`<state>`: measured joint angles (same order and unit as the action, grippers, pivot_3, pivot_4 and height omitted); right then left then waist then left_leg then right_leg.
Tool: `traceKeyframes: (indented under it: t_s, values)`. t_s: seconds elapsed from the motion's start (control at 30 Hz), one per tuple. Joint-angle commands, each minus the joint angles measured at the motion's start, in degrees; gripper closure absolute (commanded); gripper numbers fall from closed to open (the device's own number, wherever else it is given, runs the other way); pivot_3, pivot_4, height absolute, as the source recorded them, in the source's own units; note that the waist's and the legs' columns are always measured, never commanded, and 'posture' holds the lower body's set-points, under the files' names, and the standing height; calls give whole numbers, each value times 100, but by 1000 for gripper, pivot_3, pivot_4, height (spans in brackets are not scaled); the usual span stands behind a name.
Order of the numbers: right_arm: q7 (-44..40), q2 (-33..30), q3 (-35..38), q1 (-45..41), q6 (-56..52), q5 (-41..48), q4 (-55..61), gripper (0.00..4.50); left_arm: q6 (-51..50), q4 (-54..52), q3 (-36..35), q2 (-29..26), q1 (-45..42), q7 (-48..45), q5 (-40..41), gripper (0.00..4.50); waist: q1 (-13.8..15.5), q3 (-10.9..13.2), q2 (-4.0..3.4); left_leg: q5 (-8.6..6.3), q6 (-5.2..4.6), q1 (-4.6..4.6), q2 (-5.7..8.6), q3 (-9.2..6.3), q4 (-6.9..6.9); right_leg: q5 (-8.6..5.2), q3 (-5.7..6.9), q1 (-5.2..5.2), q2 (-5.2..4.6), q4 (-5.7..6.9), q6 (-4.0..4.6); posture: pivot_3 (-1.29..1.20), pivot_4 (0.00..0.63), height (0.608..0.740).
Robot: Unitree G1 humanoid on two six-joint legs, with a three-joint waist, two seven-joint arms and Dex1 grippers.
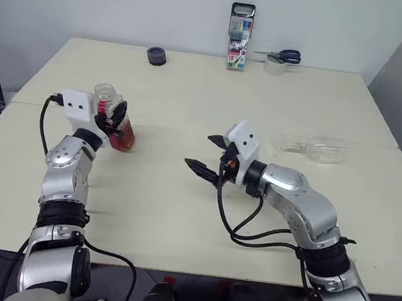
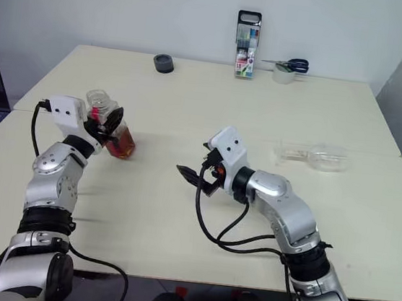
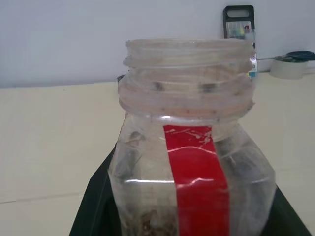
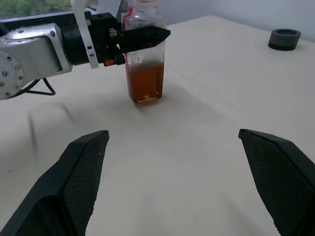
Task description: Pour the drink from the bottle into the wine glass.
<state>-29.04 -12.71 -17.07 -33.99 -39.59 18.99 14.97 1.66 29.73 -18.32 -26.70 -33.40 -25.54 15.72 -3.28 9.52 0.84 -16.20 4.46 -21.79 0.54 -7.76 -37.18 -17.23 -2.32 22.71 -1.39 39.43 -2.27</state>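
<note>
A: How is the light? 
B: Bright and even, soft from above. The table (image 1: 190, 120) shows only faint, short shadows, a pale one beside the bottle (image 4: 143, 64).

A: Any glare? 
B: Small highlights on the bottle's plastic shoulder in the left wrist view, nothing washed out.

A: Sharpness? 
B: Head views are crisp. In the left wrist view the marker case (image 3: 238, 22) and scissors (image 3: 295, 55) behind are soft. The right wrist view is slightly hazy.
</note>
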Motion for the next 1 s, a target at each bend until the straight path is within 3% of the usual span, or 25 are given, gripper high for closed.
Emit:
traceKeyframes:
  t_s: [0.03,0.27,1.0]
  values:
    - [-80,61,-18,-121,129,-50,127,0,377,-23,-88,-38,-14,-24,24,2108,-1,0,0,0,0,-1,0,1,0,0,0,5,0,5,0,0,150,740]
    - [-145,78,-37,-76,63,-62,213,0,466,-49,-65,21,137,-17,60,19,-1,-1,2,0,0,-1,-1,6,-1,1,-4,24,-1,30,2,0,150,740]
    - [-37,-82,-115,454,80,-327,622,0,405,-742,97,163,1038,259,-148,19,0,-3,3,0,0,-7,-5,6,-1,3,-7,46,-1,51,6,0,150,740]
